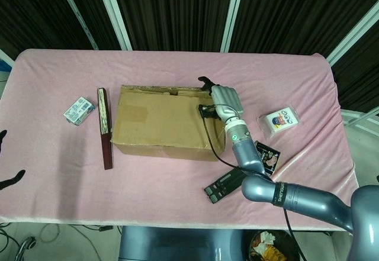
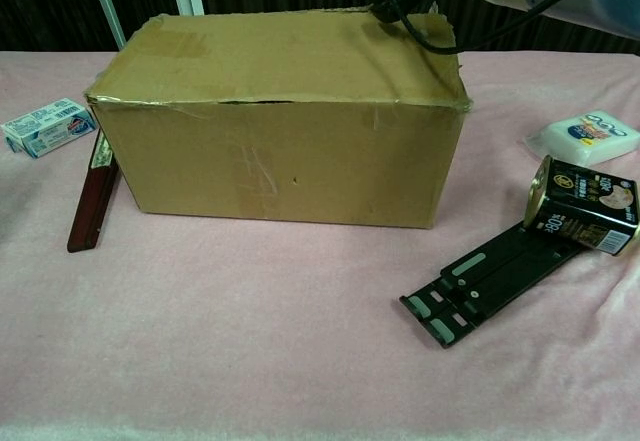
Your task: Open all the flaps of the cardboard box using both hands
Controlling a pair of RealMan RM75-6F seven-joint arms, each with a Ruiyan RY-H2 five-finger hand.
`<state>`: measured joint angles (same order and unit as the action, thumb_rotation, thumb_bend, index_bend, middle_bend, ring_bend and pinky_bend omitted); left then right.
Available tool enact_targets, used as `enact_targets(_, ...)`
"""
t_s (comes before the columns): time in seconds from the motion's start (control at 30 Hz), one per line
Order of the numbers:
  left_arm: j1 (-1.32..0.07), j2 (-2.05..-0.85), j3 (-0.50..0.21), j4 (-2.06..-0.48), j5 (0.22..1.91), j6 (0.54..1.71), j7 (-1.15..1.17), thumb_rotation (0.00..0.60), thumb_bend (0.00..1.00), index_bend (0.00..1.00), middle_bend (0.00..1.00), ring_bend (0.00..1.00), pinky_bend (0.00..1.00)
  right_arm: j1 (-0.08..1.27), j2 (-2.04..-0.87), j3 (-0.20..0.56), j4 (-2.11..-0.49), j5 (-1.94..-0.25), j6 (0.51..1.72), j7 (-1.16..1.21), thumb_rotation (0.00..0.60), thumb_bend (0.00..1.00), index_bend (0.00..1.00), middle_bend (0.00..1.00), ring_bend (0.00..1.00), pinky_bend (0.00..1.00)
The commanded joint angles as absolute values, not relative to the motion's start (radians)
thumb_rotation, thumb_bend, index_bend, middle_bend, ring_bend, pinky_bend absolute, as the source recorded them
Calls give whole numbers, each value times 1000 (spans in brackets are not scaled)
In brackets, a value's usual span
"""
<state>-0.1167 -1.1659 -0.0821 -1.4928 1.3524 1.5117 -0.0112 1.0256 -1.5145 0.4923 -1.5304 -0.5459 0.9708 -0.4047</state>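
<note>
Cardboard box [image 1: 169, 122]: centre of the pink tablecloth [image 1: 177, 202], top flaps lying flat, none raised.

Right hand [image 1: 224, 100]: over the box's far right top corner, dark fingertips [image 1: 204, 81] at the torn rear flap edge. Whether they hook the edge cannot be told; it seems to hold nothing.

Left hand [image 1: 6, 160]: only dark fingertips at the left frame edge, well apart from the box; its state cannot be told.

Nearby: small carton [image 1: 79, 110] and dark wooden strip [image 1: 105, 128] to the left; black folding stand [image 2: 490, 281], tin can [image 2: 585, 206] and wipes packet [image 2: 590, 138] to the right.

Handling note: likely best to slip fingertips under the rear flap's lip and lift outward. The left hand should brace or take the opposite flap so the box does not slide toward the can.
</note>
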Motion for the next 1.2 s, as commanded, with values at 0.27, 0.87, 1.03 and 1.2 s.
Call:
enact_targets(0.27,-114,-1164,-90,-1498,1354,1505,-16,600,126,0,0,0,0,1041,-1505,499,-1565,-518,979,-398,600,463,156,350,429,485)
enact_targets(0.87,-110,-1165,-104,-1499,1356,1499,-24,600,127,0,0,0,0,1069,-1424,626,-1746,-287,946,-289,600,252,64,284,389,482)
enact_targets(1.03,-109,-1166,-108,-1499,1358,1500,-27,600,126,0,0,0,0,1088,-1391,649,-1783,-246,947,-282,600,228,61,278,386,472)
enact_targets(1.2,-107,-1165,-112,-1500,1357,1501,-32,600,127,0,0,0,0,1099,-1360,652,-1820,-208,952,-280,600,217,54,277,386,472)
